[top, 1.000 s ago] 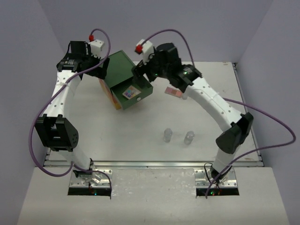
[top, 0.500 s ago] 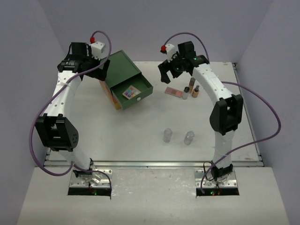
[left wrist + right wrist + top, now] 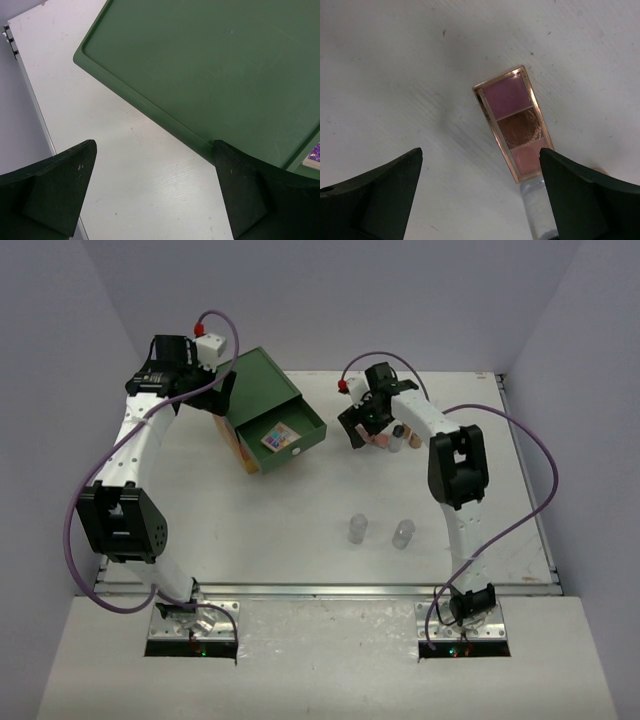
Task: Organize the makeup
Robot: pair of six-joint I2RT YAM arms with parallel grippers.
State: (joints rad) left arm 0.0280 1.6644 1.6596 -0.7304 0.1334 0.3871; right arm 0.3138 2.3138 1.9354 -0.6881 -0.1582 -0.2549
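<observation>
In the right wrist view a pink palette (image 3: 515, 122) with purple, brown and pink pans lies flat on the table. My right gripper (image 3: 480, 152) hangs open just above it, and the palette's near end sits by the right finger. A pale tube (image 3: 537, 212) touches that end. From above, the right gripper (image 3: 362, 430) is over the pink palette (image 3: 381, 439), with slim tubes (image 3: 411, 438) just to the right. Two clear bottles (image 3: 357, 529) (image 3: 403, 533) stand nearer the front. A multicoloured palette (image 3: 280, 437) lies in the open drawer. My left gripper (image 3: 218, 392) is open beside the chest.
The green drawer chest (image 3: 262, 390) stands at the back left with its top drawer (image 3: 305, 425) pulled out toward the middle. In the left wrist view its green top (image 3: 225, 65) fills the right side, with bare table (image 3: 145, 170) between the fingers.
The right arm swung from over the open drawer to the back right, then came down over the pink palette. The left arm barely moved.
</observation>
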